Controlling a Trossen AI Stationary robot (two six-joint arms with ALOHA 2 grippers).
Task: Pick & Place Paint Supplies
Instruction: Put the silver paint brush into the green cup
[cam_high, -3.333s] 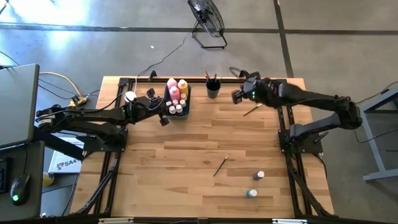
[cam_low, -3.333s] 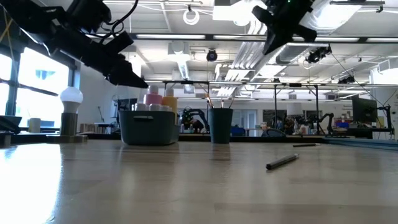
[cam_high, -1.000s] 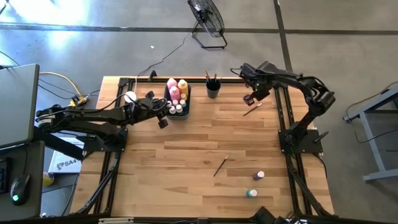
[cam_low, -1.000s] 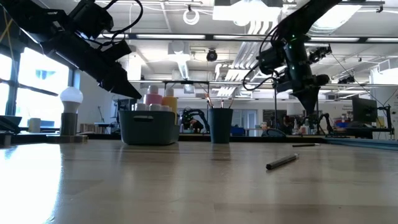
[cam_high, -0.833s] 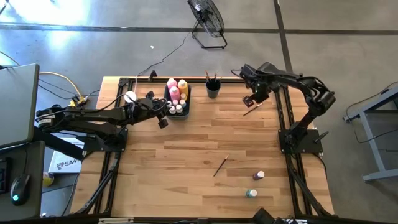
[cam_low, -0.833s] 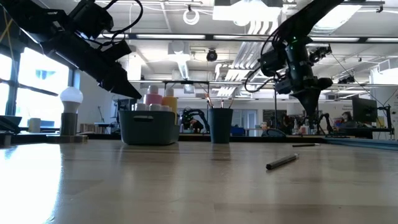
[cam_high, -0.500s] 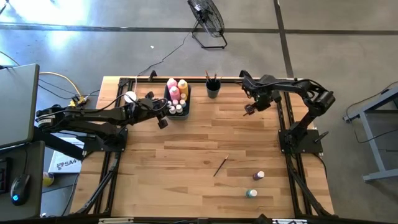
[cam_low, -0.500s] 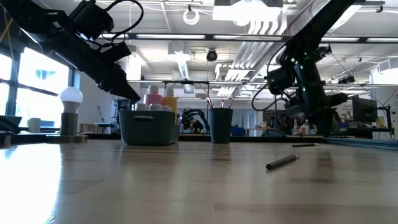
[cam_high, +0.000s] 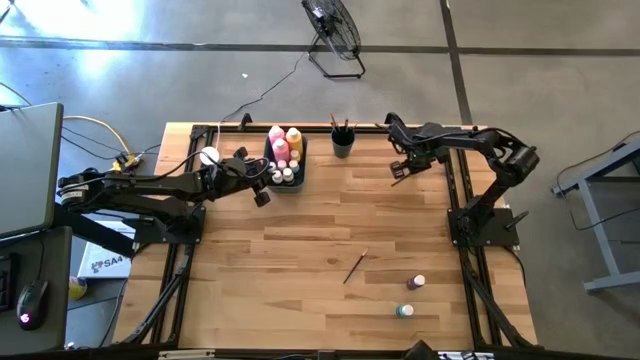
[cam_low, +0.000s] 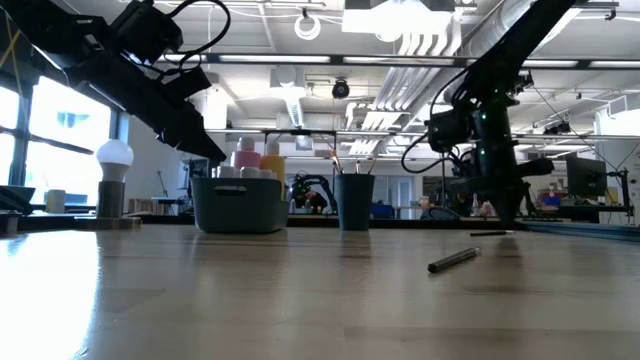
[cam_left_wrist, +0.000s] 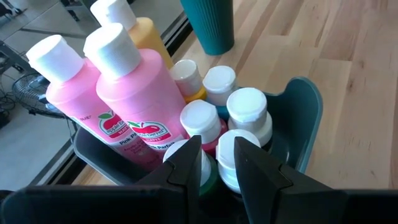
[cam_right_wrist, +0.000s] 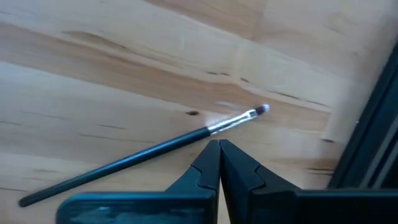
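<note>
Right gripper (cam_right_wrist: 219, 163), fingers pressed shut and empty, hangs just over a paintbrush (cam_right_wrist: 143, 155) lying on the table (cam_high: 300, 230); picking it up probably calls for parting the fingers first, then lowering

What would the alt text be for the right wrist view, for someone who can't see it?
The right gripper, fingers shut together, hovers just above a thin dark-handled paintbrush lying flat on the wooden table. The brush's metal ferrule and pale tip point toward the table's dark frame.
</note>
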